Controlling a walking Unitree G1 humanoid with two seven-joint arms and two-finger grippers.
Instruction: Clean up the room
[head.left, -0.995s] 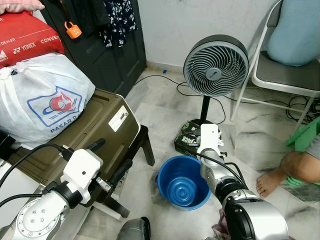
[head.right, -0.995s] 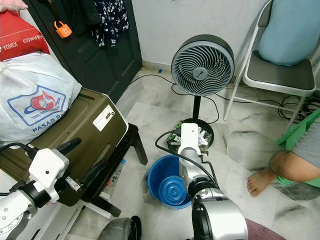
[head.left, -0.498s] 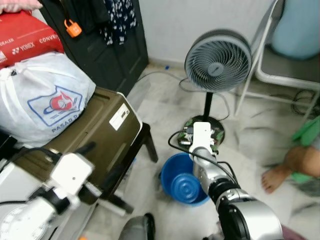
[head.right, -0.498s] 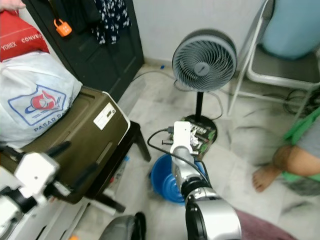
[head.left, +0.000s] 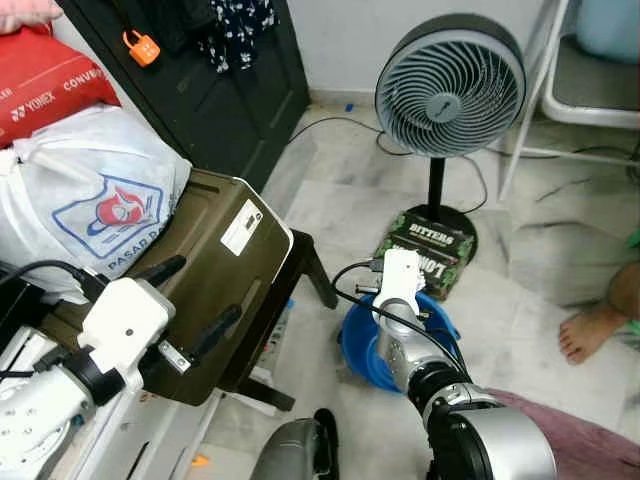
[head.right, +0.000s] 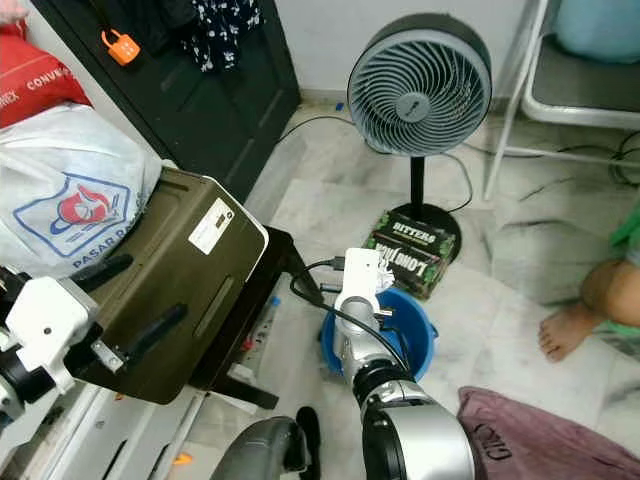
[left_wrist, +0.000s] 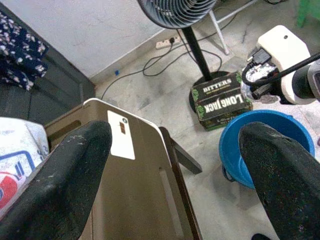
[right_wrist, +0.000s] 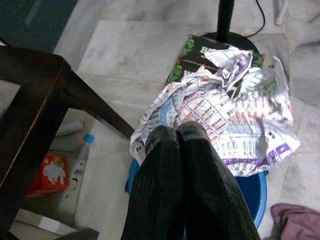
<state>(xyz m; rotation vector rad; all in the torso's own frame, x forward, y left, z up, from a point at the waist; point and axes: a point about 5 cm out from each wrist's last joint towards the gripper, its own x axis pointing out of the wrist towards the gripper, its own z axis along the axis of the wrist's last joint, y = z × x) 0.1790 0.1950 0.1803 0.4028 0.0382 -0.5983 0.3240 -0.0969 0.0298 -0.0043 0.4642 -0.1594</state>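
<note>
Disposal step of the room clean-up. The right gripper (right_wrist: 182, 137), seen low in the centre of the right wrist view, has its two black fingers pressed together on a crumpled sheet of newspaper (right_wrist: 220, 120), which spreads from the fingertips toward the upper right of that frame. The paper hangs directly over the blue bucket (head.left: 362, 345); the bucket's rim shows beneath the paper's lower edge. In the left eye view the bucket stands on the marble floor (head.left: 520, 290) at lower centre, with the right arm reaching over it.

By judgement, the paper is already carried to the bin and the next move calls for parting the fingers so that the sheet falls inside the rim; a slight lowering first would keep the broad, light sheet from draping over the edge.

The left gripper (left_wrist: 170, 145) holds nothing, its fingers spread wide at the two lower corners of the left wrist view, raised over the olive-green case (head.left: 215, 275) at the left of the left eye view. A stand fan (head.left: 450, 85) occupies the upper centre, and a green carton (head.left: 425, 250) lies at its base, just behind the bucket.
</note>
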